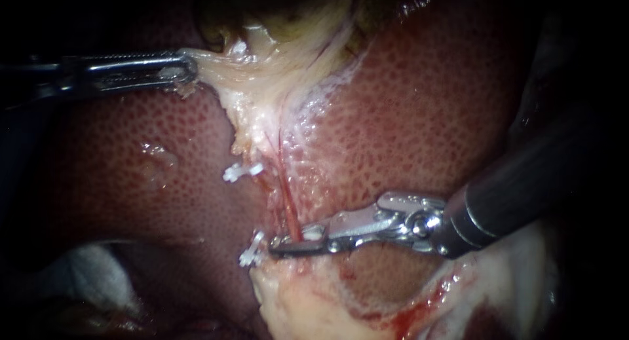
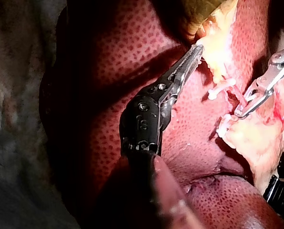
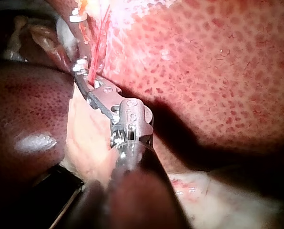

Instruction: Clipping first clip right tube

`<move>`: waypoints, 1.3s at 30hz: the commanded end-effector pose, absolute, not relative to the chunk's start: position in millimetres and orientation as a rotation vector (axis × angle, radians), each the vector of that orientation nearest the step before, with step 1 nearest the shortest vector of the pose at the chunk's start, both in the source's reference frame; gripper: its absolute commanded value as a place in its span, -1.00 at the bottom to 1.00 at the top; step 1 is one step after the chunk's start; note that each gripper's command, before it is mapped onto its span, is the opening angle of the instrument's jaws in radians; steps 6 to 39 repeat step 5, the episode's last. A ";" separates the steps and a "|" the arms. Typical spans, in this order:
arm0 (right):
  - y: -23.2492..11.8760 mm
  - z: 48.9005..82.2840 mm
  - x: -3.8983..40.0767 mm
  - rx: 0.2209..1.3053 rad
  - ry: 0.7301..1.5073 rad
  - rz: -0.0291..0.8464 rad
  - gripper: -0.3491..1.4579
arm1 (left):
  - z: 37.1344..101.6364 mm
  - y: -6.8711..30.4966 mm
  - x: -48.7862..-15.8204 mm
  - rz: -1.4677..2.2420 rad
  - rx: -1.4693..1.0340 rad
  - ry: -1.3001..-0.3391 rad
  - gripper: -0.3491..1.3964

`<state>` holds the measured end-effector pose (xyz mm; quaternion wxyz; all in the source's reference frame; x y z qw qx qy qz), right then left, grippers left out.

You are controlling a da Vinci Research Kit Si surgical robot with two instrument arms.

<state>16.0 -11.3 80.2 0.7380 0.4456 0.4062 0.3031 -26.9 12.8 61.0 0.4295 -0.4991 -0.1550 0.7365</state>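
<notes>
The left instrument (image 1: 183, 70) enters from the left edge; its claw is pressed together on a strand of pale tissue (image 1: 223, 65) and holds it taut sideways. The right instrument (image 1: 288, 243) enters from the right; its claw is closed to a narrow slit across the right tube (image 1: 286, 199), a thin red strand running down the cleft in the liver (image 1: 426, 117), with a white clip (image 1: 313, 234) seated inside the claw. An upper clip (image 1: 242, 171) sits well clear of the claw. A lower clip (image 1: 252, 253) lies just beside the claw tip, leaving little room there. Bare liver surface lies open to the right of the tube
</notes>
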 end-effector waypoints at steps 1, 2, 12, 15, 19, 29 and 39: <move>-11.3 80.1 16.0 0.979 0.892 0.666 -1.00 | 61.0 12.8 -26.9 1.838 -1.245 -0.387 -1.00; -11.3 80.1 16.0 0.979 0.892 0.666 -1.00 | 61.0 12.8 -26.9 1.838 -1.246 -0.387 -1.00; -11.3 80.2 16.0 0.979 0.892 0.666 -1.00 | 61.0 12.8 -26.9 1.838 -1.246 -0.387 -1.00; -11.3 80.2 16.0 0.979 0.892 0.666 -1.00 | 61.0 12.8 -26.9 1.838 -1.246 -0.387 -1.00; -11.3 80.2 16.0 0.979 0.892 0.666 -1.00 | 61.0 12.8 -26.9 1.838 -1.246 -0.387 -1.00; -11.3 80.2 16.0 0.979 0.892 0.666 -1.00 | 61.0 12.8 -26.9 1.838 -1.246 -0.387 -1.00; -11.3 80.2 16.0 0.979 0.892 0.666 -1.00 | 61.0 12.8 -26.9 1.838 -1.246 -0.387 -1.00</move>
